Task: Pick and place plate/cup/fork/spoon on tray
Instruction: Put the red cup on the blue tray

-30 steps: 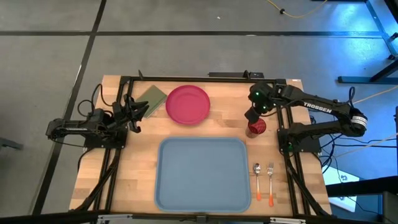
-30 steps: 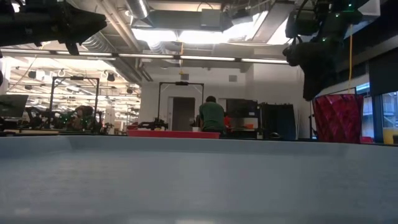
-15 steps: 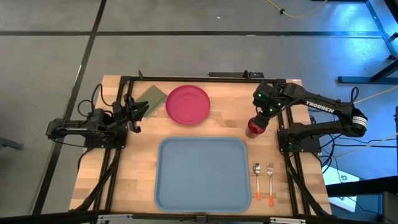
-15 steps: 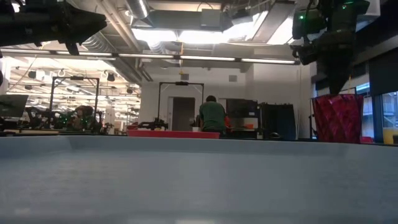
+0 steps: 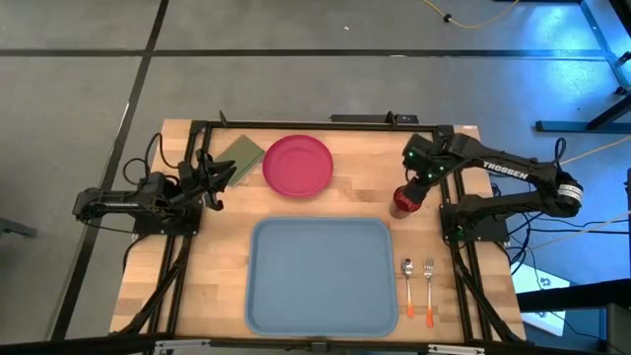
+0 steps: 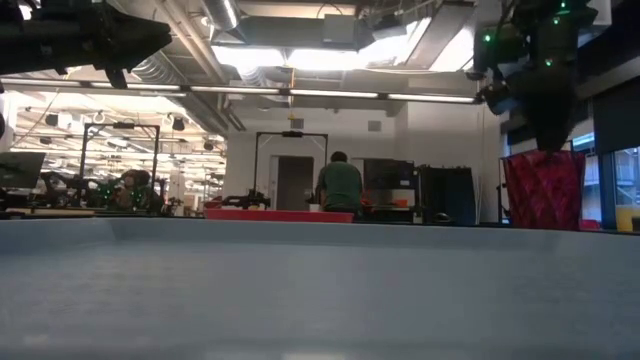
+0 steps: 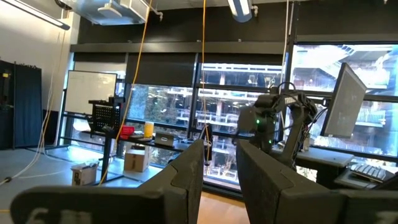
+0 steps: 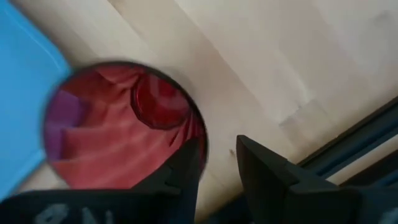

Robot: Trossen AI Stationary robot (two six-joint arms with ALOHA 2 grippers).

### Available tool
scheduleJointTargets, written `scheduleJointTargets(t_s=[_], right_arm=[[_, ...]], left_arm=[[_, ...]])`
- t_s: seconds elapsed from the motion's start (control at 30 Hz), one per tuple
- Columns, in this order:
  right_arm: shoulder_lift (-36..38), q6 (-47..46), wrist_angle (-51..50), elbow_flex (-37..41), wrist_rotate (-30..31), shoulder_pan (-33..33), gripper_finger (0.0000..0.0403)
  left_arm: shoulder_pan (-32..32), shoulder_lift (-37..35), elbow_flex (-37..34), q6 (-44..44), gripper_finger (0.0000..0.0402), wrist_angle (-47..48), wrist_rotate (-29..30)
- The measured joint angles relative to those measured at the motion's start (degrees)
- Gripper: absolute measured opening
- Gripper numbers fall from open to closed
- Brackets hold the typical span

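The dark red cup (image 5: 405,203) stands upright on the wood by the tray's far right corner; it also shows in the low view (image 6: 545,190). My right gripper (image 5: 405,194) points down over it, open, one finger inside the cup and one outside (image 8: 217,165). The light-blue tray (image 5: 320,281) lies at the table's near middle. The pink plate (image 5: 298,165) lies flat beyond it. The spoon (image 5: 407,286) and the fork (image 5: 429,288) lie side by side to the right of the tray. My left gripper (image 5: 221,179) waits open at the table's left. My right gripper comes from above, pointing down, with one finger (image 8: 186,165) inside the cup and the other (image 8: 261,168) outside its rim (image 8: 200,134). Whether a finger touches the wall, I cannot tell. The cup stands upright on the table.
An olive-green pad (image 5: 240,155) lies left of the plate at the far edge. Black frame rails run along both sides of the table (image 5: 455,247). A person stands far off in the room behind (image 6: 340,185).
My right gripper has gone toward the table's right and near edges and down, from beside the cup until its fingertips reach the cup's rim. The cup has stayed where it was.
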State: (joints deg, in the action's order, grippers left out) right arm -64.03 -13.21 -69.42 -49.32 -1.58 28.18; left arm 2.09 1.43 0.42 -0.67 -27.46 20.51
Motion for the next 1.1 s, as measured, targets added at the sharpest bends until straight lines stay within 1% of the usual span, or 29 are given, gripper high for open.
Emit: scheduleJointTargets(t_s=[0.2, 0.33, 0.47, 0.6, 0.73, 0.77, 0.9, 1.0, 1.03, 1.1], right_arm=[[-0.02, -0.67, 0.30, 4.27, -0.02, 0.00, 0.0111], [0.00, -3.46, 1.24, 4.72, -0.02, 0.00, 0.0111], [0.00, -4.76, 5.30, 4.72, 0.02, 0.00, 0.0106], [0.00, -4.68, 10.27, 4.72, 0.02, 0.00, 0.0077], [0.00, -3.34, 12.55, 4.73, 0.02, 0.00, 0.0020], [0.00, -2.08, 13.07, 4.74, 0.26, 0.00, 0.0014], [0.00, 1.01, 15.75, 4.27, 3.55, 0.00, 0.0010], [0.00, 3.07, 18.24, 1.45, 6.91, 0.00, 0.0008], [0.00, 3.29, 18.87, 0.01, 6.84, 0.02, 0.0008], [0.02, 3.78, 19.03, -2.64, 3.78, -0.11, 0.0008]], left_arm=[[0.01, 0.00, -0.02, -0.02, 0.0088, 0.00, 0.01], [0.02, 0.00, -0.02, -0.02, 0.0088, 0.00, 0.02], [0.00, 0.00, -0.02, -0.02, 0.0088, -0.01, 0.01], [0.00, 0.00, -0.02, -0.02, 0.0088, 0.00, 0.02], [0.02, 0.00, -0.02, -0.02, 0.0088, -0.02, 0.02], [0.02, 0.00, -0.02, -0.02, 0.0088, -0.01, 0.02], [0.00, -0.01, -0.01, -0.02, 0.0088, -0.02, 0.02], [0.00, 0.00, -0.01, -0.01, 0.0088, -0.02, 0.02], [0.00, 0.00, 0.00, 0.00, 0.0088, -0.02, 0.02], [0.01, 0.00, -0.02, 0.00, 0.0088, -0.02, 0.02]])
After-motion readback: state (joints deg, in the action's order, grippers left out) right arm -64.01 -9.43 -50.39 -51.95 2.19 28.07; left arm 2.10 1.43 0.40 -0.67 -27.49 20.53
